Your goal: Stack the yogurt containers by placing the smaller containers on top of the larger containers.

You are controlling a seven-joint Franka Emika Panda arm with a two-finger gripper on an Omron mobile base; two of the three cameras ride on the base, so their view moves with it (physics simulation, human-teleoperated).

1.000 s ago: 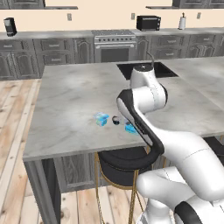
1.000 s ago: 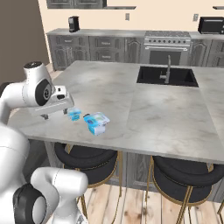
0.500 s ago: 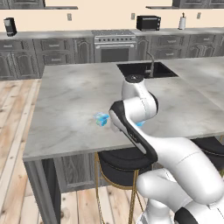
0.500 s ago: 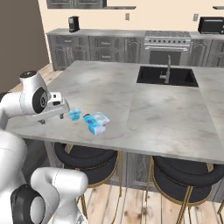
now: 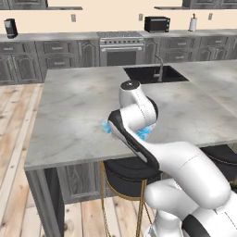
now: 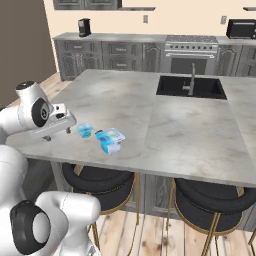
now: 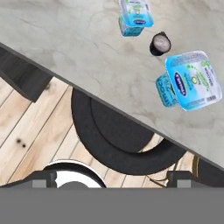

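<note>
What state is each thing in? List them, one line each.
hand: open, holding nothing, above the counter's near edge beside the tubs.
large blue tub: lidded, upright on the counter, nothing stacked on it.
small light-blue tub: lidded, upright, standing apart on the counter.
tiny dark cup: upright, between the two tubs, unstacked.

In the left base view, the large tub (image 5: 144, 133) and the small tub (image 5: 105, 126) near the surface's (image 5: 69, 111) front edge are partly hidden behind the arm. In the hand view, the small tub's top is cut off by the upper edge. Label print on the lids is too small to be read.
</note>
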